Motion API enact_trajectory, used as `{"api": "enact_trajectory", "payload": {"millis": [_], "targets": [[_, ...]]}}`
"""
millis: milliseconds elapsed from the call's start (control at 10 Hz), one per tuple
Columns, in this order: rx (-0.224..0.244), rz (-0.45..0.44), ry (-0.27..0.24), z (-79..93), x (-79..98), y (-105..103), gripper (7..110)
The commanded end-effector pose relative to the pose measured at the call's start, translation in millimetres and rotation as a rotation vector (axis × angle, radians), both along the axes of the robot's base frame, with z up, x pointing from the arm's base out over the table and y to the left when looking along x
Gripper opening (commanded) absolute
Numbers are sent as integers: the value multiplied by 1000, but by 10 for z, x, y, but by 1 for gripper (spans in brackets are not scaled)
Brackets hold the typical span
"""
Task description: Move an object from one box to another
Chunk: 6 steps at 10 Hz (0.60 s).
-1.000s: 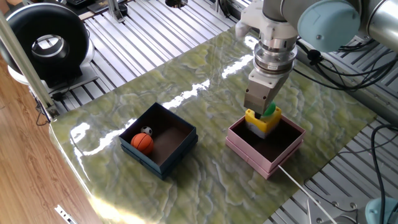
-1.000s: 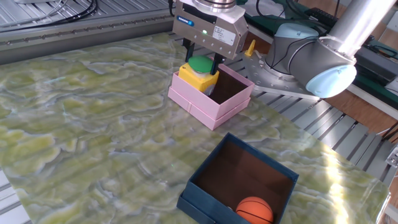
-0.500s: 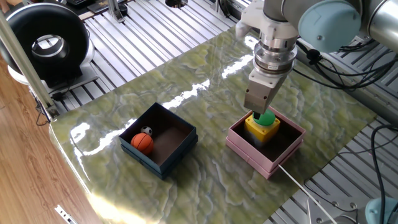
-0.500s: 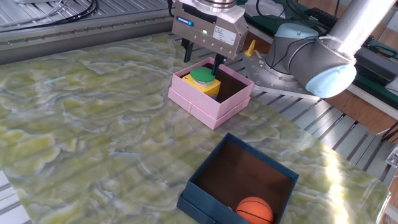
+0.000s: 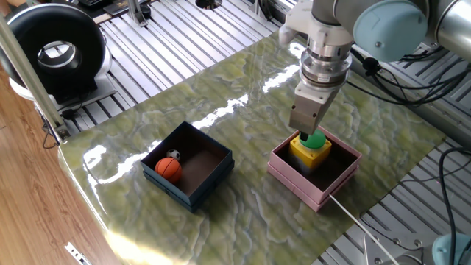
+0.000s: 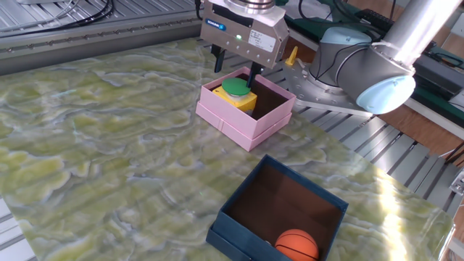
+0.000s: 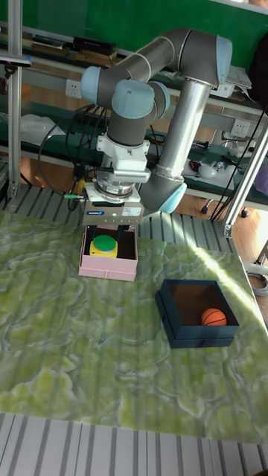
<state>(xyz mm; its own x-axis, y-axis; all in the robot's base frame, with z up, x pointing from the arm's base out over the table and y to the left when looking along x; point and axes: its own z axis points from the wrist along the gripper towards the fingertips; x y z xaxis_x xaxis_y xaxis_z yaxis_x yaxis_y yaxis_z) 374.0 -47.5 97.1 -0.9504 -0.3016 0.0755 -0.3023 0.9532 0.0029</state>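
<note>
A yellow block with a green round top (image 5: 310,147) (image 6: 235,90) (image 7: 103,245) rests inside the pale pink box (image 5: 313,193) (image 6: 232,123) (image 7: 108,269), toward one corner. Directly above it hangs my gripper (image 5: 307,132) (image 6: 234,67) (image 7: 109,230), open, its fingers spread on either side of the block's top and holding nothing. The navy-blue box (image 5: 193,199) (image 6: 239,228) (image 7: 195,327) stands apart on the green marbled mat. In it lies an orange basketball (image 5: 168,168) (image 6: 296,245) (image 7: 214,317) beside a small black-and-white ball (image 5: 174,154).
A black round device (image 5: 55,51) sits off the mat at the far left corner. A white cable (image 5: 353,215) runs from the pink box toward the table's slatted edge. Arm cables (image 5: 412,81) hang behind the robot.
One second ago the gripper held the yellow block partly inside the pink box. The block has since been let go and sits in the box. Nothing has moved in the last half second.
</note>
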Motion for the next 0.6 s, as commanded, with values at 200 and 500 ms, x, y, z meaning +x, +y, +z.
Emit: {"api": "enact_trajectory", "payload": {"millis": [200,500], "targets": [[71,-27,-1,223,147,306,66],[91,-67,-3,315,300,721,66]]}}
